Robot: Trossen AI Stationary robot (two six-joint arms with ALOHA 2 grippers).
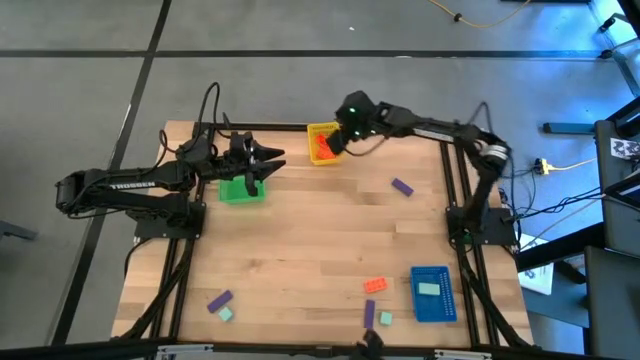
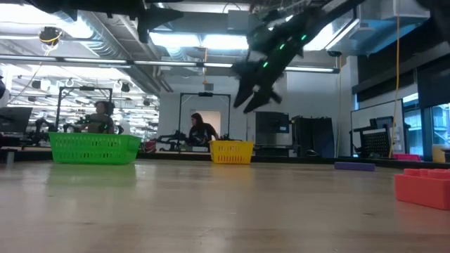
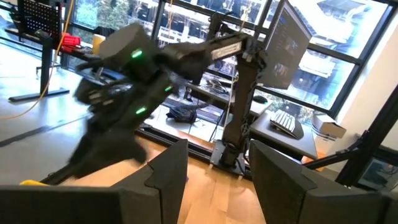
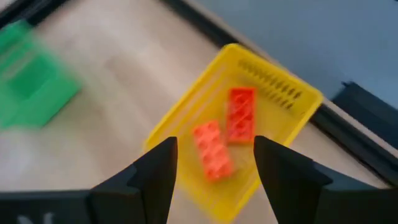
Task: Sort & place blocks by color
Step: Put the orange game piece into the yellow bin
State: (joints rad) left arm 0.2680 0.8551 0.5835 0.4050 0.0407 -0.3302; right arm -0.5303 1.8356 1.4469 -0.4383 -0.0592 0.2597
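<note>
Two orange-red blocks (image 4: 224, 138): lying in the yellow tray (image 4: 287, 93), directly below the right gripper (image 4: 214, 163).
Right gripper: hovering above that tray, fingers apart, holding nothing.
Left gripper (image 1: 268, 160): waiting above the green tray (image 1: 240, 192), fingers apart.

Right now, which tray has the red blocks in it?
The yellow tray, under the right gripper; two orange-red blocks lie inside. The blue tray holds a mint one.

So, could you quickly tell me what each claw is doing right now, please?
Left claw: open, holding nothing, above the green tray.
Right claw: open, empty, over the yellow tray with two orange-red blocks inside.
</note>
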